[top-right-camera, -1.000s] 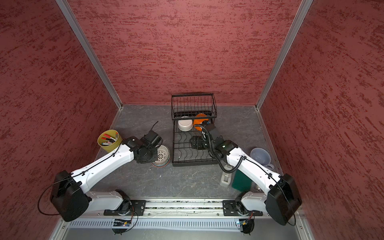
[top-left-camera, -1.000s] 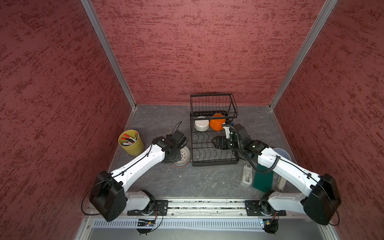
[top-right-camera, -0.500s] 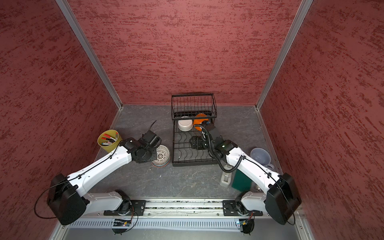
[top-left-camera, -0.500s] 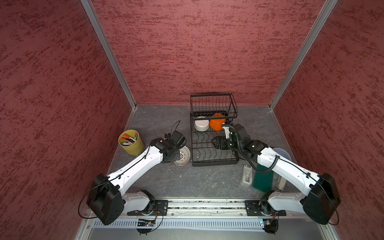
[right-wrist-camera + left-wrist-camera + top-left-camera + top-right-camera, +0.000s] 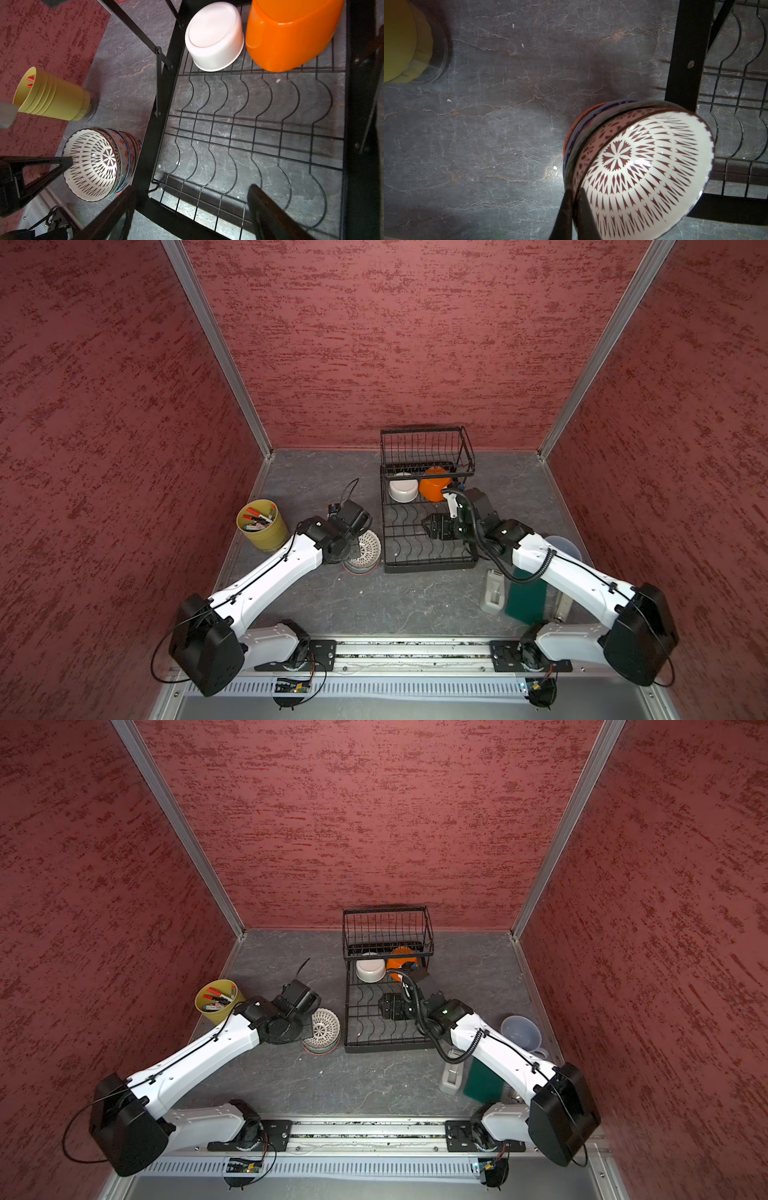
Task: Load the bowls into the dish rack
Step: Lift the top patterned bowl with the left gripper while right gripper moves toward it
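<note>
A stack of patterned bowls stands on the table just left of the black wire dish rack. My left gripper is shut on the rim of the top bowl, white with a red pattern, one finger inside and one outside. The bowl still sits in the stack. A plain white bowl and an orange container lie upside down at the back of the rack's lower tray. My right gripper hovers open over that tray, holding nothing.
A yellow-green cup of markers stands left of the stack. To the right of the rack are a clear measuring cup, a green block and a grey-white container. The rack's raised basket sits at the back.
My left gripper has closed onto the top bowl's rim, and the left arm has shifted a little. The right arm has not moved.
</note>
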